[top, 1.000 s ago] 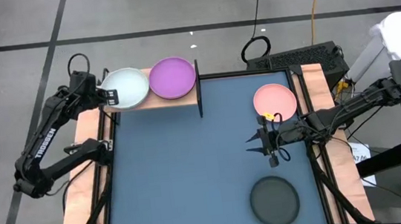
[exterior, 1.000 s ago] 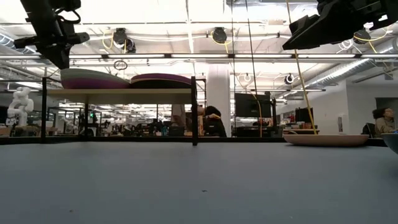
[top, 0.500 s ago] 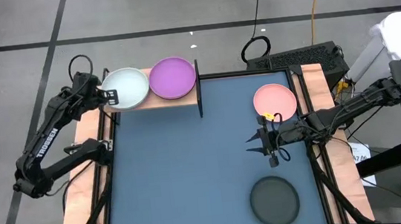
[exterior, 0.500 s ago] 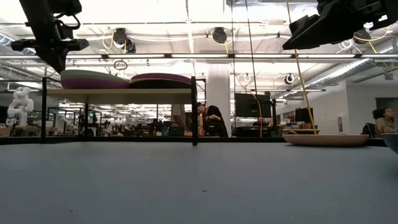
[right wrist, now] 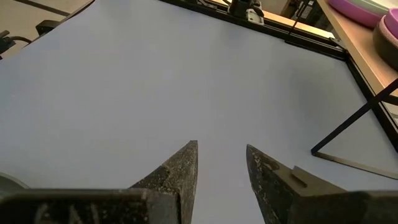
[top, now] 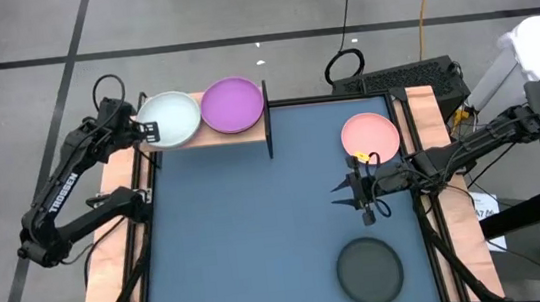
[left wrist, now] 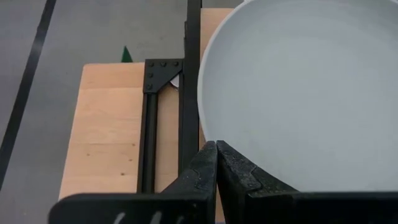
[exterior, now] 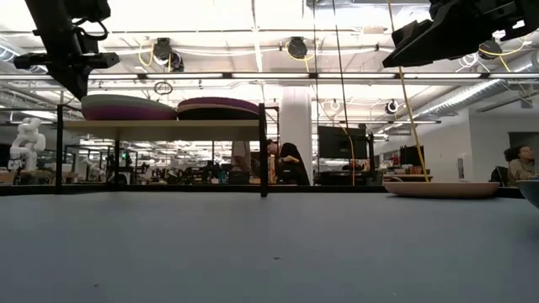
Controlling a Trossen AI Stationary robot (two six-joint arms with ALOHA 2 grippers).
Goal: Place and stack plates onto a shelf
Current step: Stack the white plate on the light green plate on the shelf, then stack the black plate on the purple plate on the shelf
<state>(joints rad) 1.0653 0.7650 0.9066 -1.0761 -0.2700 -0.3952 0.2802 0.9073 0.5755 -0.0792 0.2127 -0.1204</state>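
The wooden shelf (top: 238, 136) stands at the table's far left corner and holds two stacks. A pale plate (top: 171, 116) tops the left stack and lies on a purple plate (exterior: 126, 112). A purple plate (top: 233, 105) tops the right stack. My left gripper (top: 150, 132) is shut. It hovers just off the pale plate's (left wrist: 298, 81) left rim, slightly above it in the low view. A pink plate (top: 369, 137) and a black plate (top: 369, 269) lie flat on the table's right side. My right gripper (top: 360, 194) is open and hangs above the table between them.
The shelf's black frame post (top: 267, 121) stands at the shelf's right end. Wooden side rails (top: 123, 237) run along both sides of the table. Bare tabletop (top: 249, 234) spreads across the middle and left. People sit in the room beyond the table (exterior: 286, 164).
My left gripper has closed and has barely moved, staying by the pale plate. The pale plate stays lying on the left stack. My right arm has kept still.
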